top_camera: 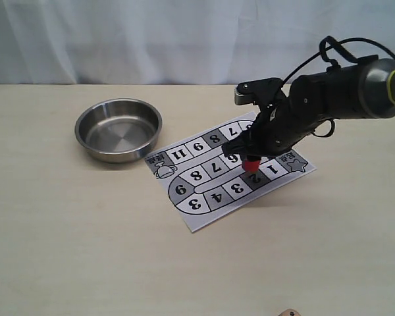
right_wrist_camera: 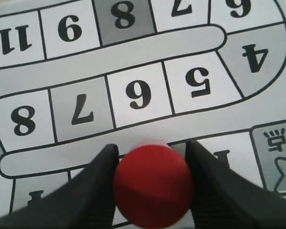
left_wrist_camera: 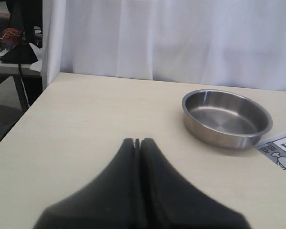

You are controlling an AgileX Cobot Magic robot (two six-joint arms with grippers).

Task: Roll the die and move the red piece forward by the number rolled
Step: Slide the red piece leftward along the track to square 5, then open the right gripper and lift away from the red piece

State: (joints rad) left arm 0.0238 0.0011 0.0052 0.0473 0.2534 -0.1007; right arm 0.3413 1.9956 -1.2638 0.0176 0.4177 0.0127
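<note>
Die [top_camera: 289,313] partly cut off up front, right end effector [right_wrist_camera: 151,150] clamping red piece [right_wrist_camera: 152,186], left end effector [left_wrist_camera: 137,141] closed

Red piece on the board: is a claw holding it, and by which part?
Yes. The right claw grips the red piece by its round sides, pinched from opposite sides. The left claw is shut and holds nothing.

Bowl [top_camera: 118,135] left of board [top_camera: 196,203], pawn [top_camera: 251,165] at board's right end
</note>
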